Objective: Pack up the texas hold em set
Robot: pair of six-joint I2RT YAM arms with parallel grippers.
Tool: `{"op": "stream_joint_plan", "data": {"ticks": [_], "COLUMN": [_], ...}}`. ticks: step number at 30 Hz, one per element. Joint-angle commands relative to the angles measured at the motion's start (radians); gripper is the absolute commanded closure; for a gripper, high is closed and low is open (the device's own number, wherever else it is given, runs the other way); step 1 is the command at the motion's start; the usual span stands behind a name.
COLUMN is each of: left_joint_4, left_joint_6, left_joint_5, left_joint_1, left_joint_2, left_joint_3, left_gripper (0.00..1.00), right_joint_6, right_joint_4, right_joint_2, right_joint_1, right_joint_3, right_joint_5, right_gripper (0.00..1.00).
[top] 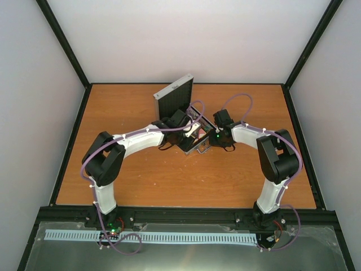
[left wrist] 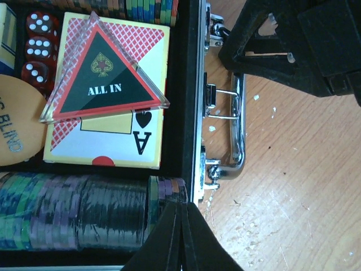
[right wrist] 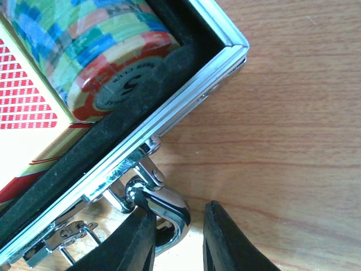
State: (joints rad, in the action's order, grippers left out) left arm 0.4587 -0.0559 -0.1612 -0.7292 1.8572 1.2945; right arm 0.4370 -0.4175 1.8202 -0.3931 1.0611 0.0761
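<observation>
From the overhead camera I see the silver aluminium case [top: 174, 95] at the middle of the table, toward the back. Its lid is raised upright and its black-lined tray lies in front, mostly hidden beneath both wrists.

Through the left wrist camera I read the tray from left to right. First comes an orange disc [left wrist: 16, 121] printed "BLIND", with three red dice [left wrist: 39, 48] with white spots above it. Next is a card box [left wrist: 110, 121] with a red lattice pattern and an ace of spades. A clear triangular token [left wrist: 104, 76], black and red and marked "ALL IN", rests tilted on that box. Multicoloured poker chips [left wrist: 79, 212] stand on edge in a row along the bottom of this view, and more run along the top. Right of the tray's wall, the chrome handle [left wrist: 236, 132] lies against the wood.

The table [top: 169, 180] is orange-brown wood, flecked with pale scuffs near the case. Pale walls [top: 34, 84] close it in on three sides, with black frame posts [top: 61, 39] in the corners.

My left claw [left wrist: 181, 206] is clenched, its fingers pressed together with nothing between them. Its tip sits at the tray's wall, just beside the end of the chip row. My right claw [right wrist: 176, 223] is parted narrowly around one end of the handle. One finger [right wrist: 132, 243] touches the chrome and the other stands just clear of it.
</observation>
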Motion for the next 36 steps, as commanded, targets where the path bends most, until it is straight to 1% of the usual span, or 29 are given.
{"op": "stream_joint_plan", "data": {"ticks": [1,11,23,29,36], "left_joint_4": [-0.009,-0.046,-0.101,-0.130,-0.132], "left_joint_6": [-0.006,-0.009,-0.088,-0.143,-0.153], "left_joint_5": [0.022,0.041,0.023,-0.013,-0.005], "left_joint_1": [0.005,0.006,0.008,0.019,0.039], "left_joint_2": [0.036,0.063,0.050,0.058,0.071], "left_joint_3": [-0.064,-0.174,-0.349,-0.397,-0.388], "left_gripper": [0.99,0.99,0.99,0.99,0.99], "right_joint_6": [0.002,0.003,0.001,0.002,0.001], "right_joint_4": [-0.046,-0.044,-0.041,-0.043,-0.047], "right_joint_2": [0.014,0.012,0.008,0.000,-0.016], "right_joint_1": [0.016,0.016,0.017,0.017,0.017], "right_joint_3": [-0.036,-0.041,-0.044,-0.043,-0.035], "right_joint_5": [-0.061,-0.064,-0.067,-0.070,-0.071], "right_gripper": [0.74,0.74,0.74,0.74,0.74]}}
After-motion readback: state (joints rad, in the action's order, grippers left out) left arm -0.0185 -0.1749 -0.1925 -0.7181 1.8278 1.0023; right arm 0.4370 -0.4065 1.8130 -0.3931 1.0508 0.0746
